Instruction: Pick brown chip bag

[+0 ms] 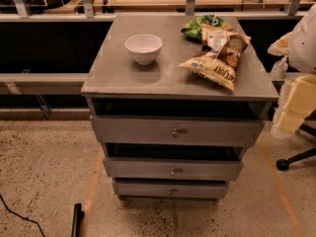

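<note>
So the brown chip bag (231, 51) sits well to the right of the white bowl (143, 48), at about the same depth on the cabinet top (123, 78). It lies tilted, and the yellow is part of the same bag (211, 69). A green bag (200, 27) is right of the bowl too, further back, touching or nearly touching the brown one's white end.

The gripper (279, 58) is further right of the bowl again, past the cabinet's edge and clear of both bags. It's spread open (though it's just a pale lump on the arm from here).

Handling guess: the bag is light, puffy and crinkly, with slick foil that'll slide and crush if squeezed hard. It's also close to another slippery bag, so a push may shift both. I'd come from above and pinch across the narrow middle of the dark part.
</note>
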You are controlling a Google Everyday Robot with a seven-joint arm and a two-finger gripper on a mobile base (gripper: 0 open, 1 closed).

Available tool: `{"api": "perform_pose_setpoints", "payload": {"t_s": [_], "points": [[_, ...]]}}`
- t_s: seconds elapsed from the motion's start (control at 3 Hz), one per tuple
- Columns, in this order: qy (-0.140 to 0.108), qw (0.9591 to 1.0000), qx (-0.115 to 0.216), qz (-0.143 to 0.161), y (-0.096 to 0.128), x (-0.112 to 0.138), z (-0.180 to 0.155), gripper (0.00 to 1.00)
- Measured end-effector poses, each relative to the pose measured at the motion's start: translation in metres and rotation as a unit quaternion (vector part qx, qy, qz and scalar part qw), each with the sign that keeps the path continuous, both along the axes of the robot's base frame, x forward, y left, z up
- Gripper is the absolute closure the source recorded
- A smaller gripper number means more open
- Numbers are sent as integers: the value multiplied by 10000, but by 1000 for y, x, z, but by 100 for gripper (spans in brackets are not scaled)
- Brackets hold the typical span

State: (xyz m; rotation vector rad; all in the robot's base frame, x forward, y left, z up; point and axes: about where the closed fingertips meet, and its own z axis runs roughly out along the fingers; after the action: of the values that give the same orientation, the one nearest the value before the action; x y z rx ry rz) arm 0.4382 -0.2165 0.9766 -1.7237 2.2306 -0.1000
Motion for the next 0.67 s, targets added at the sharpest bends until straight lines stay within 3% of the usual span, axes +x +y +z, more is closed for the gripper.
{"api": "perform_pose_setpoints", "payload": {"t_s": [0.33,0.67], "points": [[-1,10000,0,0,0,0,0,0],[-198,9992,350,66,0,28,-1,0]]}}
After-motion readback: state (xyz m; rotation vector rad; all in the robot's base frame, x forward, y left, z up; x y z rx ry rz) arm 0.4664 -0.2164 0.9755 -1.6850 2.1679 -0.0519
